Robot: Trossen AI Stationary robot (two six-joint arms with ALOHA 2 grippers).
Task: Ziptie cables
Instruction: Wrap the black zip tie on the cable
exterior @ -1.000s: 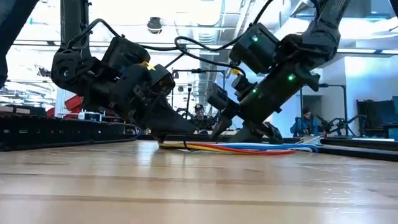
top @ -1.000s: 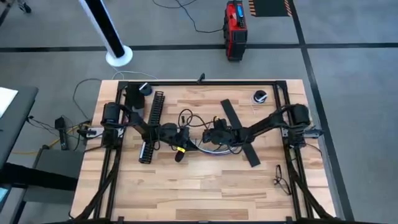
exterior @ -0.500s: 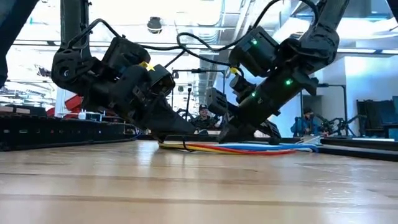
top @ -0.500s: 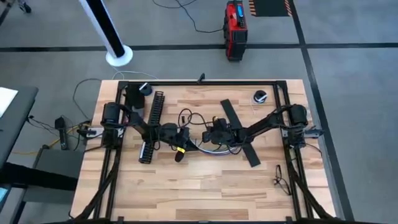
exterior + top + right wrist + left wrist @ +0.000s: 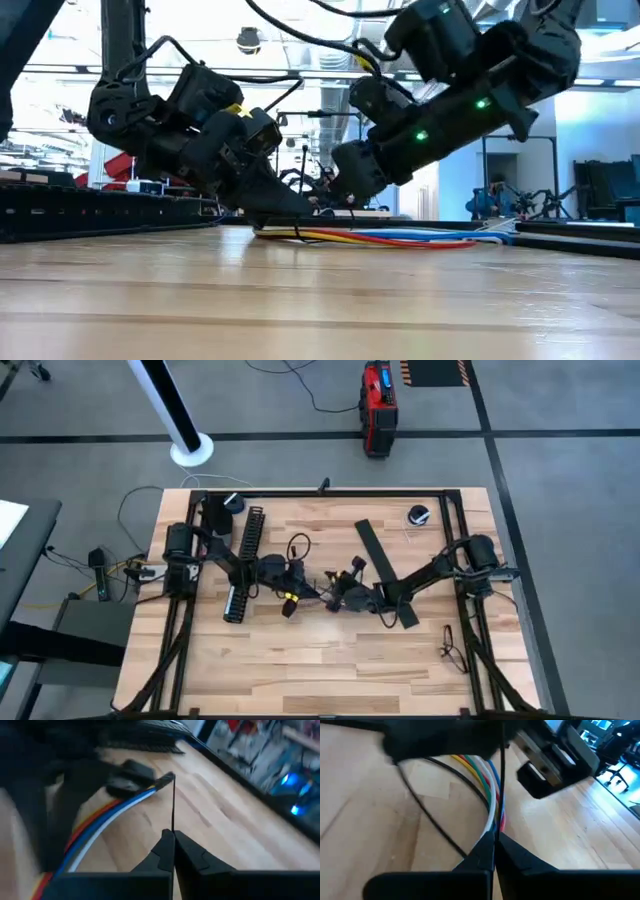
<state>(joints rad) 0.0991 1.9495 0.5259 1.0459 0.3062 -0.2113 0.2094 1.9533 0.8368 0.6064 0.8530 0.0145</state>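
Red, yellow, blue and white cables [image 5: 400,238] lie flat; both arms' jaws pinch thin black ties.

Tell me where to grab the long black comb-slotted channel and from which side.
Grip the comb-slotted channel at its far half, coming straight down from above with fingers across its narrow width. It lies flat and long on the table, and the left arm crosses its middle, so the far half is probably easier to reach.

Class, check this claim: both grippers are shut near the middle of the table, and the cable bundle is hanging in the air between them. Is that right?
One part is wrong. The cables are not hanging in the air; the low view shows them lying flat on the table. The rest stands: the left gripper and right gripper are both shut near the middle.
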